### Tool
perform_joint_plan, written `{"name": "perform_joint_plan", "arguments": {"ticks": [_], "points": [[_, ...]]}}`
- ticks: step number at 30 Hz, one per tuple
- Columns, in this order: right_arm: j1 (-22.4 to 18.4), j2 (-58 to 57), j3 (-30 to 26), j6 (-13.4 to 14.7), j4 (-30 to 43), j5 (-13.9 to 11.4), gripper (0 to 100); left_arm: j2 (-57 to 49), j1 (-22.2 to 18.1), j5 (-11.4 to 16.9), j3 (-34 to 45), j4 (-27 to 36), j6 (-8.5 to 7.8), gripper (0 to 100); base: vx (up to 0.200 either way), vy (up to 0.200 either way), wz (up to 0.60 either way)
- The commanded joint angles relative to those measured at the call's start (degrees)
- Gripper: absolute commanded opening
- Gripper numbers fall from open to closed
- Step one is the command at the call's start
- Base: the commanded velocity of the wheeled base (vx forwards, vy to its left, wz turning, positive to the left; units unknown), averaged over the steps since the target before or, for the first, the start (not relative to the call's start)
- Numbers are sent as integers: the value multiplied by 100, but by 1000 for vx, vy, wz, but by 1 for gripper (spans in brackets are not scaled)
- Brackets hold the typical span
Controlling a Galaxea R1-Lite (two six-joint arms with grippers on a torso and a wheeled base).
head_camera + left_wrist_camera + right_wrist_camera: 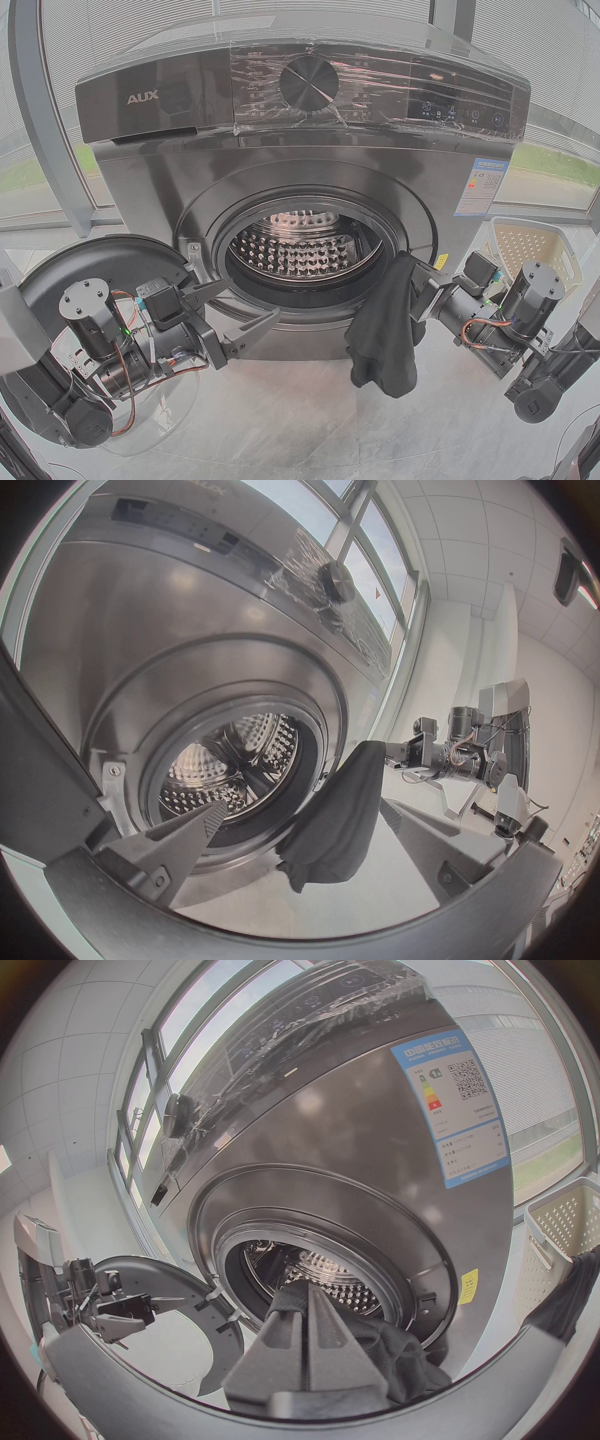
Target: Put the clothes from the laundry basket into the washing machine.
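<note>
Starting at the robot's left, the washer door (pixel 94 262) stood swung fully open. The left gripper (pixel 256 296) hung in front of the lower left of the port, its fingers spread wide and empty. The drum (pixel 306 250) was open and showed bare perforated metal, with no clothing visible inside.

The black garment (pixel 381 337) hung at the port's lower right rim. Its top edge was pinched between the pressed-together fingers of the right gripper (pixel 420 279). The cloth draped straight down, so its long axis was vertical, and most of its length lay below the port lip and in front of the washer's lower front panel. The basket (pixel 550 228) stood on the floor to the right of the washer, behind the right arm.

Controlling relation: the port lay to the left of and beyond the right gripper, and that arm was the nearer one. Judged from this, the hanging tail would probably need to clear the lip before release. Otherwise it might drape outside the drum.
</note>
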State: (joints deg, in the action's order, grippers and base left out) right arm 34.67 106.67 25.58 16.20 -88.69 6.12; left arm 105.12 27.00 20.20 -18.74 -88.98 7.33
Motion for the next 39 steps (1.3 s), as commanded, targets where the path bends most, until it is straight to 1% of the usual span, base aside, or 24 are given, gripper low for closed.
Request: {"name": "perform_joint_plan", "arguments": {"ticks": [1, 2, 4, 6, 7, 8, 10, 13, 18, 20, 25, 27, 30, 32, 37, 39], "points": [[163, -41, 0, -12, 0, 21, 0, 263, 244, -7, 107, -41, -21, 100, 0, 0, 0], [172, -41, 0, -12, 0, 21, 0, 272, 253, -7, 107, -41, -21, 100, 0, 0, 0], [330, -32, -9, -21, -8, 65, 0, 413, 323, -148, 265, -41, -56, 100, 0, 0, 0], [374, -32, -9, -21, -8, 65, 0, 439, 323, -157, 283, -41, -73, 100, 0, 0, 0], [462, -32, 0, -29, -8, 100, 0, 483, 314, -148, 274, -41, -73, 100, 0, 0, 0], [567, -32, 18, -29, 0, 188, 0, 580, 306, -148, 283, -41, -82, 100, 0, 0, 0], [664, 3, 53, -47, 0, 267, 0, 668, 314, -157, 309, -41, -82, 100, 0, 0, 0], [761, 47, 141, -64, 36, 276, 0, 835, 341, -148, 371, -41, -82, 100, 0, 0, 0], [901, 267, 334, -73, 80, 276, 0, 1169, 481, -165, 169, -41, -91, 100, 0, 0, 0], [1033, 284, 396, -91, 80, 285, 0, 1265, 534, -174, 81, -41, -82, 100, 0, 0, 0], [1253, 284, 404, -100, 88, 285, 0, 1476, 552, -139, -60, -41, -65, 100, 0, 0, 0], [1297, 284, 396, -108, 88, 293, 0, 1494, 587, -104, -77, -41, -65, 100, 0, 0, 0], [1305, 284, 413, -108, 80, 293, 0, 1529, 710, -95, -104, -41, -12, 100, 0, 0, 0], [1314, 284, 413, -108, 80, 285, 0, 1573, 728, -86, -148, -41, -21, 100, 0, 0, 0], [1385, 293, 413, -108, 80, 293, 0, 1889, 745, -86, -561, -41, -47, 100, 0, 0, 0], [1402, 293, 413, -100, 80, 293, 0, 2021, 745, -86, -693, -41, -3, 100, 0, 0, 0]]}}
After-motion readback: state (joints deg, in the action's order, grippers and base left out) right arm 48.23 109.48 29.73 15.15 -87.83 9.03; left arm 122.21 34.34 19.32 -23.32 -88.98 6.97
